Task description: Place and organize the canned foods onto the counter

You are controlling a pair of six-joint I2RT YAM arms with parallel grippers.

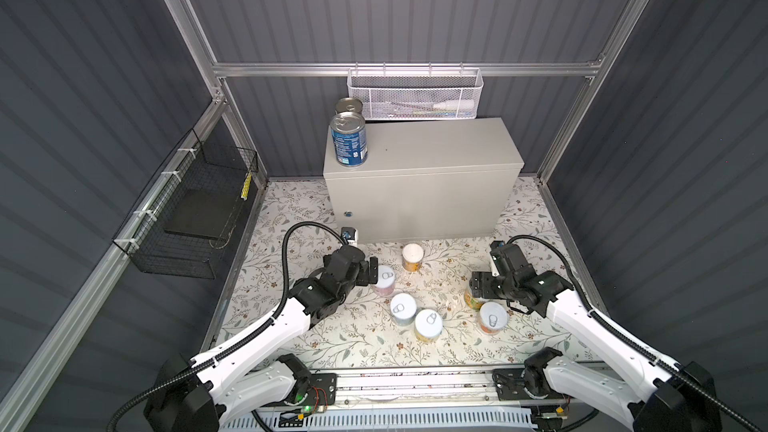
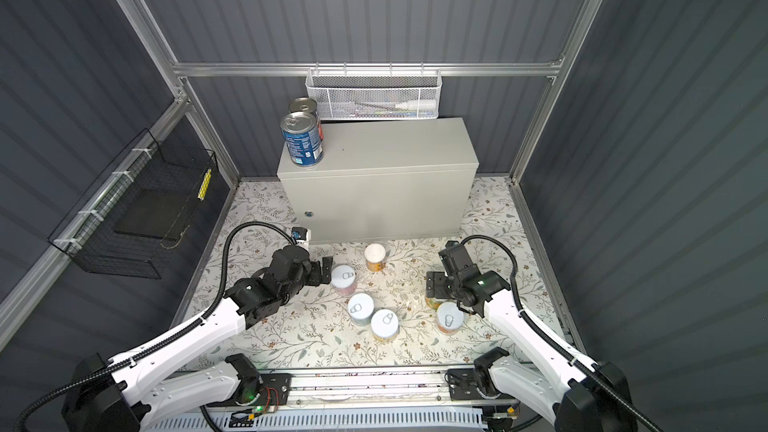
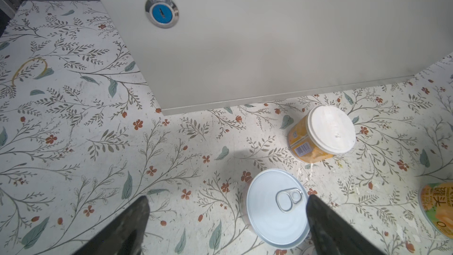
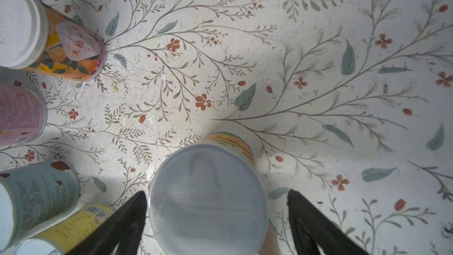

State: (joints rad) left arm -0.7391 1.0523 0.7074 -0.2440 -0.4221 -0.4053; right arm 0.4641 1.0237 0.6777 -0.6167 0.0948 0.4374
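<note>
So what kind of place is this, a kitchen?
Probably not a real kitchen: it looks like a robot practice booth. Its dark grey ribbed wall panels sit in a silver aluminium frame, and two white-and-black robot arms reach over a flower-patterned tabletop with small white-lidded cans.

Cabinet (image 1: 419,184) at back of desk (image 1: 374,351). On its top, left end: front can (image 1: 349,145), rear can (image 1: 348,105) just behind. Mesh basket (image 1: 415,93) on wall behind cabinet. Wire basket (image 1: 187,218) on left wall. Cluster of six cans (image 1: 403,308) on desk before cabinet.
</note>
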